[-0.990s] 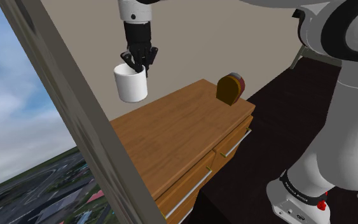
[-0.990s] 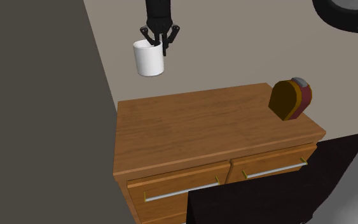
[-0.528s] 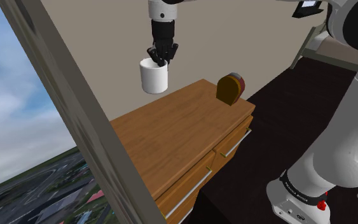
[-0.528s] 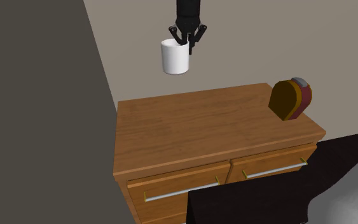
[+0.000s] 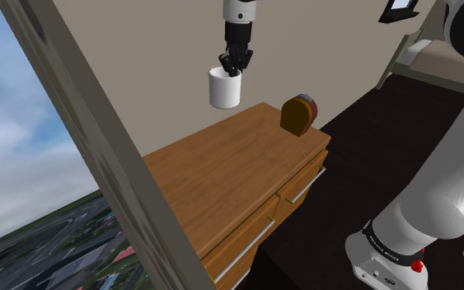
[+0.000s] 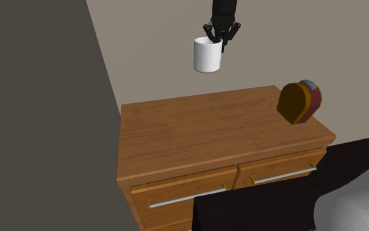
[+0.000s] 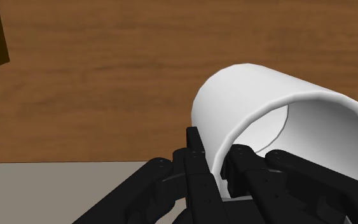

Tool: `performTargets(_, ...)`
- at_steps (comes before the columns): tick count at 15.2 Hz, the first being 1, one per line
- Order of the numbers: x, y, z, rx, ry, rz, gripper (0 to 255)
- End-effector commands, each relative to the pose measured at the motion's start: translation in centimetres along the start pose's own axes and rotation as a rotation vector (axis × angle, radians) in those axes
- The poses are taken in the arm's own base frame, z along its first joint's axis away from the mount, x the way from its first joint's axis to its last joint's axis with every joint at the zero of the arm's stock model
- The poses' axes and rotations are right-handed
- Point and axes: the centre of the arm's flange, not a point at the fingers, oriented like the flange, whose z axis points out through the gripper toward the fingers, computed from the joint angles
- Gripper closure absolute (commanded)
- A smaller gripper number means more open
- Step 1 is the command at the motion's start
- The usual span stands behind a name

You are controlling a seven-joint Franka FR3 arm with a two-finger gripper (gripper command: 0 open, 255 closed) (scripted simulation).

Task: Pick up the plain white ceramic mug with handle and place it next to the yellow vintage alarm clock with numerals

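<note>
The black two-finger hand (image 5: 235, 69) is pinching the rim of the plain white smooth-walled mug (image 5: 226, 89). In the wrist view one finger sits inside the cup and the other presses its outer wall. I can't pick out the mug's handle from any angle here. The mug hangs upright in the air, clear of the brown wooden two-drawer dresser (image 5: 222, 173), above its back edge near the beige wall. The rounded amber-brown clock with a red part (image 5: 297, 114) stands on the dresser by its right edge, at the second exterior view's right end. Its face is turned away, so no numerals can be read. Mug and clock are well apart, with bare wood between them.

To my eye this is a stiff, hard thing that won't give under the fingers, and its slick wall offers little friction. A one-sided pinch at the rim leaves most of the weight hanging below and off to one side, so it could swing or slide if the arm moves sharply. It looks fairly light for the arm, but it would chip if dropped or knocked against the clock. The rim wall seems the sensible place to hold it, and it wants lowering flat onto its base.
</note>
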Motion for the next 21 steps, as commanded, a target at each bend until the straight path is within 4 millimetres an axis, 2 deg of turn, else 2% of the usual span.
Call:
performTargets(1,-0.4,2.9,0.2,0.000,0.001,-0.001,255)
performTargets(14,-1.3,20.0,0.2,0.000,0.001,-0.001,255)
performTargets(15,-1.4,22.4,0.2,0.000,0.001,-0.001,255)
performTargets(21,-1.3,22.4,3.4,0.000,0.001,-0.001,255)
